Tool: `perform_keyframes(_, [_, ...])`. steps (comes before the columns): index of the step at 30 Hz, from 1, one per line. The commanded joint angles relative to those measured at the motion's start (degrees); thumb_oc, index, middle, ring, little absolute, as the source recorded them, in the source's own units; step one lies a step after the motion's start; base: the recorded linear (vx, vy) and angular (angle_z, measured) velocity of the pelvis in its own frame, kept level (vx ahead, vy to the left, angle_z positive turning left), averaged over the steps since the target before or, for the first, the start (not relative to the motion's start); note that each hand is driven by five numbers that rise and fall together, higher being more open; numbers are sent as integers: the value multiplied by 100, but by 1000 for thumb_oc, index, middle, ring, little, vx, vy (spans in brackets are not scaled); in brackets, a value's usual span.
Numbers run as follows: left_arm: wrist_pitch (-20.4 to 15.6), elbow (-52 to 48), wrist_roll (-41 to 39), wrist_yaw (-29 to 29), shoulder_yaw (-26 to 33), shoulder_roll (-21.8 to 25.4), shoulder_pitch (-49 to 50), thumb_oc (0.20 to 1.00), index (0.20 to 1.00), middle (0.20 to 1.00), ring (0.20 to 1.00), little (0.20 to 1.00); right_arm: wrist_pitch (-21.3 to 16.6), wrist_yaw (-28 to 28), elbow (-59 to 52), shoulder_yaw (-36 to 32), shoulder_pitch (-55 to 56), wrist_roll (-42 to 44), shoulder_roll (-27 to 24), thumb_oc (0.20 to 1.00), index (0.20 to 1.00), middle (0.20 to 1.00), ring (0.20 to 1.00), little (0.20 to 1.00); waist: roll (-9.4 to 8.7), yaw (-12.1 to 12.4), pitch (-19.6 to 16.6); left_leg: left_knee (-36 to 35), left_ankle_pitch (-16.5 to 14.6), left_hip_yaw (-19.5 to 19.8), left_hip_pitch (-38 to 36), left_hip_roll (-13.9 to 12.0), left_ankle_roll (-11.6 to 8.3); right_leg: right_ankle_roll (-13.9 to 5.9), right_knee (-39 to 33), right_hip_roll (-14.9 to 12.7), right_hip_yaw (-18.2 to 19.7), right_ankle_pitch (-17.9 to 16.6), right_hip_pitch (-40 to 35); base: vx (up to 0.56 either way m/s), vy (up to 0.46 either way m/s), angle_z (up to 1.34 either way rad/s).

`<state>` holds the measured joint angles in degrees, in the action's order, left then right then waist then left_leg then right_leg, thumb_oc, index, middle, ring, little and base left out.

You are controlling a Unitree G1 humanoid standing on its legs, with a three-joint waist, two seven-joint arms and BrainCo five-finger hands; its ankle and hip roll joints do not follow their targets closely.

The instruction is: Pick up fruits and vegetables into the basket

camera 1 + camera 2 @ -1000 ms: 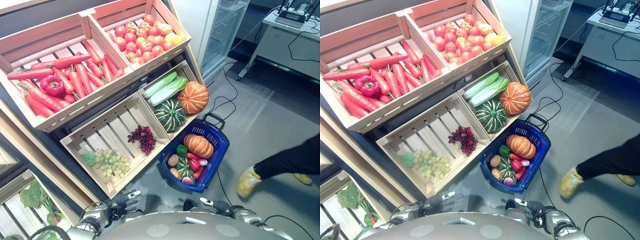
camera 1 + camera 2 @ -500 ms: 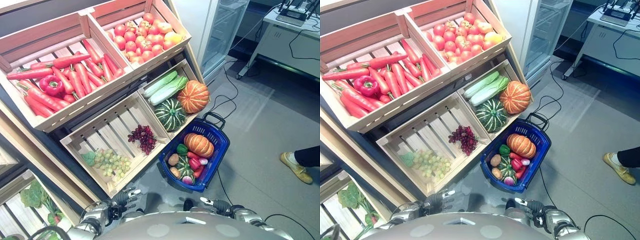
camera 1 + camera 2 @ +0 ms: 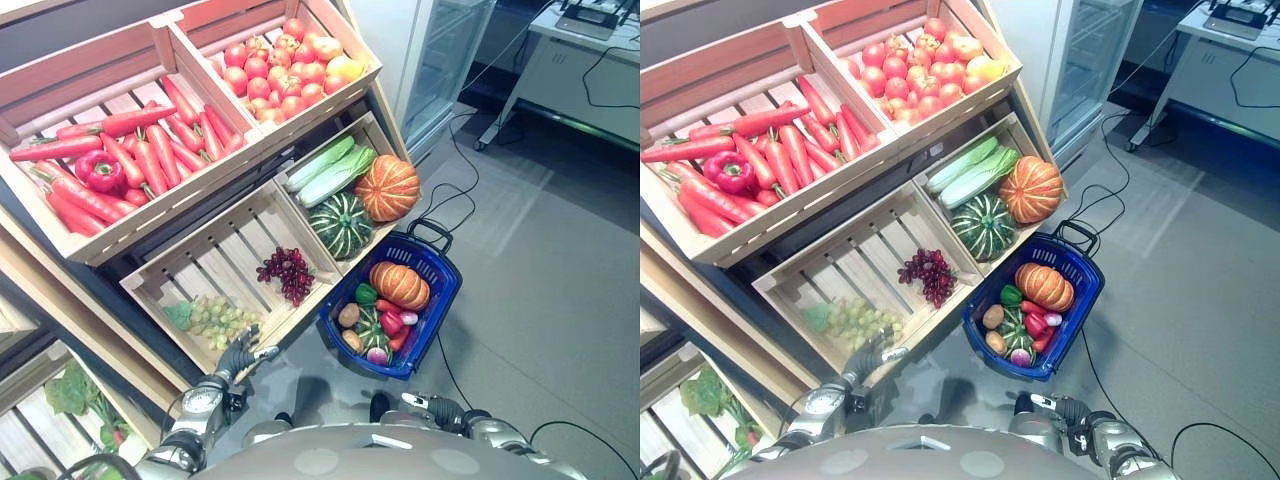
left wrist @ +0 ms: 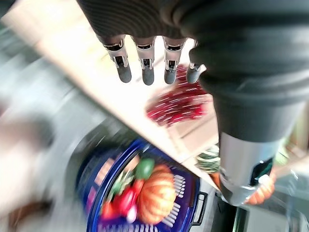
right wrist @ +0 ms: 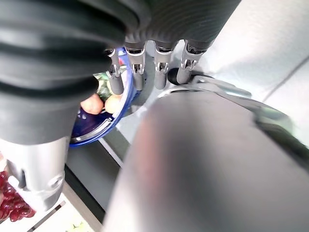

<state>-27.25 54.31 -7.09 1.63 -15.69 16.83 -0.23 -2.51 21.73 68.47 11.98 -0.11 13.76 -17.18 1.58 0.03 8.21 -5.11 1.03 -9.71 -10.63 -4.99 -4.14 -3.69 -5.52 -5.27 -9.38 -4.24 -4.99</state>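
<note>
Head stereo pair overhead; wrist cameras close, sharing basket [image 3: 437, 305].

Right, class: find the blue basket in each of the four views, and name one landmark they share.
Left eye view: blue basket on the floor, right of the lower crates.
Right eye view: same spot.
Left wrist view: low in the picture, past the left hand.
Right wrist view: rim beyond the right hand.
Shared landmark: purple grapes.

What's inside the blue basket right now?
The blue basket holds an orange pumpkin, a green pepper, a small striped squash, red pieces and two brownish round items. Anything underneath them is covered.
</note>
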Motion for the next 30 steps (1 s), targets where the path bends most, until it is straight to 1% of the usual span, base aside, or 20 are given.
perform_keyframes(1, [-736,-670,1478,-1399,-147,375,-383,1000,1000,1000,1000,1000,-430,-180,-207,268,-350,442,39,1000,1000,1000,1000,1000,-169,-38,203,442,-564,268,296,116,243,-414,670,-475,-166,630,-74,50,-1,7])
perform_keyframes(2, [-510,-1430,1890,-1877,-168,798,-360,1000,1000,1000,1000,1000,-401,-313,-731,302,-268,578,-93,1000,1000,1000,1000,1000,-135,-70,266,429,-542,264,310,97,249,-405,748,-479,-161,660,-14,39,-1,3])
perform_keyframes(3, [-502,-1441,1903,-1887,-166,797,-348,1000,1000,1000,1000,1000,-395,-315,-740,304,-261,578,-93,1000,1000,1000,1000,1000,-137,-71,262,429,-542,264,310,97,248,-404,753,-479,-160,663,-12,57,3,-1])
perform_keyframes(5, [-36,-1836,2789,-2668,-51,1160,-343,1000,1000,1000,1000,1000,-411,-453,-1444,250,-66,595,-236,1000,1000,1000,1000,1000,-89,-151,325,448,-504,253,384,68,256,-394,894,-484,-129,717,99,70,4,1])
perform_keyframes(6, [77,-1881,3075,-2879,-1,1219,-340,1000,1000,1000,1000,1000,-418,-458,-1588,229,-15,614,-263,1000,1000,1000,1000,1000,-79,-176,332,459,-490,252,416,65,257,-394,938,-490,-120,728,147,77,15,4])
perform_keyframes(7, [290,-1978,3382,-3125,71,1361,-357,1000,1000,1000,1000,1000,-417,-517,-1907,202,60,631,-329,1000,1000,1000,1000,1000,-51,-218,380,487,-483,251,469,57,257,-380,1040,-499,-118,768,230,48,26,3])
perform_keyframes(10, [574,-2072,4267,-3819,190,1568,-344,1000,1000,1000,1000,1000,-406,-576,-2526,98,216,549,-466,1000,1000,1000,1000,1000,8,-324,481,558,-452,239,635,63,252,-355,1237,-518,-87,828,466,28,38,-1])
perform_keyframes(12, [833,-2107,4675,-4257,199,1691,-363,1000,1000,1000,1000,1000,-433,-612,-2880,62,294,522,-565,1000,1000,1000,1000,1000,44,-407,578,656,-447,220,781,68,228,-333,1366,-529,-58,862,659,-14,43,-12])
perform_keyframes(13, [1000,-2084,4986,-4607,178,1775,-430,1000,1000,1000,1000,1000,-475,-634,-3081,43,286,515,-649,1000,1000,1000,1000,1000,61,-465,684,778,-453,217,931,82,209,-315,1458,-540,-23,873,826,-63,53,-12])
perform_keyframes(14, [1101,-2074,5134,-4753,162,1825,-473,1000,1000,1000,1000,1000,-466,-651,-3206,39,270,519,-700,1000,1000,1000,1000,1000,71,-497,758,857,-453,211,1016,88,195,-304,1510,-543,-7,877,917,-131,70,-15])
perform_keyframes(15, [1346,-2016,5331,-4983,105,1916,-581,1000,1000,1000,1000,1000,-479,-680,-3421,32,211,522,-813,1000,1000,1000,1000,1000,96,-568,918,1069,-460,196,1235,106,157,-273,1644,-552,41,887,1133,-111,52,-13])
perform_keyframes(16, [1380,-1989,5336,-5040,85,1925,-614,1000,1000,1000,1000,1000,-490,-692,-3453,39,195,520,-832,1000,1000,1000,1000,1000,102,-580,950,1120,-466,193,1289,108,152,-264,1680,-554,53,892,1186,-120,51,-14])
perform_keyframes(18, [1694,-1871,5490,-5136,-9,1985,-752,1000,1000,1000,1000,1000,-494,-757,-3634,65,118,506,-925,1000,1000,1000,1000,1000,130,-644,1093,1300,-481,171,1478,114,130,-236,1816,-560,105,912,1377,-59,42,-14])
perform_keyframes(19, [1924,-1811,5656,-5188,-87,2019,-823,1000,1000,1000,1000,1000,-481,-812,-3765,85,74,507,-987,1000,1000,1000,1000,1000,150,-687,1173,1402,-490,158,1578,124,124,-217,1902,-560,142,925,1488,-30,44,-20])
perform_keyframes(23, [2519,-1627,5869,-5055,-346,2085,-1007,1000,1000,1000,1000,1000,-465,-940,-4082,110,-11,595,-1122,1000,1000,1000,1000,1000,196,-800,1362,1676,-536,116,1841,153,108,-187,2199,-574,250,996,1827,-28,58,-18])
perform_keyframes(24, [2791,-1492,5859,-4980,-530,2111,-1114,1000,1000,1000,1000,1000,-455,-1026,-4259,122,-68,638,-1201,1000,1000,1000,1000,1000,218,-866,1466,1809,-538,86,2015,181,107,-177,2335,-571,314,998,2043,-49,74,-7])
perform_keyframes(25, [2895,-1433,5842,-4997,-604,2111,-1165,1000,1000,1000,1000,1000,-456,-1072,-4321,122,-104,660,-1231,1000,1000,1000,1000,1000,229,-889,1517,1869,-538,69,2106,192,107,-176,2399,-574,339,997,2149,-56,74,-13])
perform_keyframes(26, [3080,-1363,5858,-4993,-686,2101,-1229,1000,1000,1000,1000,1000,-451,-1113,-4399,126,-156,670,-1268,1000,1000,1000,1000,1000,238,-920,1576,1929,-535,47,2201,203,105,-175,2456,-572,367,991,2262,-40,46,-11])
perform_keyframes(28, [3272,-1261,5867,-5057,-806,2106,-1320,1000,1000,1000,1000,1000,-482,-1173,-4502,133,-216,675,-1315,1000,1000,1000,1000,1000,250,-966,1651,2010,-539,9,2331,213,104,-175,2537,-566,411,989,2420,-35,37,-11])
perform_keyframes(30, [3390,-1185,5861,-5128,-863,2109,-1427,1000,1000,1000,1000,1000,-500,-1230,-4603,146,-280,713,-1354,1000,1000,1000,1000,1000,253,-994,1730,2083,-528,-16,2483,215,107,-169,2641,-548,450,993,2600,-51,20,-7])
